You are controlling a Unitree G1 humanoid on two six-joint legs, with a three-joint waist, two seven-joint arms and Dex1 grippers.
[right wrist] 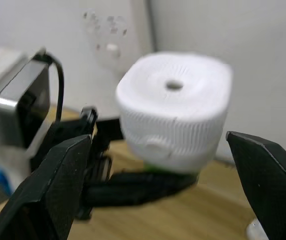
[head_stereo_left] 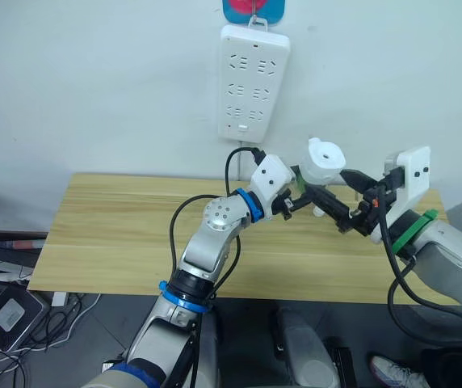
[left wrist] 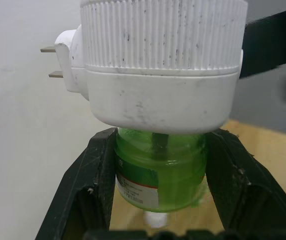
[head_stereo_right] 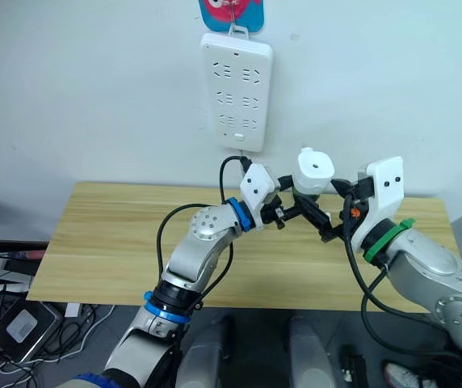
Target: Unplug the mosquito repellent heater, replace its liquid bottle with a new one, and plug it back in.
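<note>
I have the heater (head_stereo_left: 325, 163) unplugged and held up in the air above the worktop (head_stereo_left: 118, 234), below and to the right of the strip (head_stereo_left: 252, 81) on the wall. My left hand (head_stereo_left: 302, 200) is pinching the green bottle (left wrist: 159, 172) that hangs under the white body; both fingers (left wrist: 90, 185) press its sides. My right hand (right wrist: 170, 165) is spread wide, one finger either side of the heater's ribbed top, not touching it.

The risk I see is in the twist. The left grip sits on smooth rounded plastic, so if I close the right hand off-centre or turn too hard, the bottle could slip or tilt in the fingers and the whole unit drop to the worktop. Closing the right hand on the prongs (left wrist: 50, 62) rather than the ribbed ring could bend them.

The left wrist view gives me the bottle, its label and the two prongs sticking out sideways, which the eye views barely resolve. The right wrist view shows the vent hole in the top and how far the right fingers stand off. A small white thing (head_stereo_left: 318, 212) lies on the worktop under the hands; I can't tell what it is.
</note>
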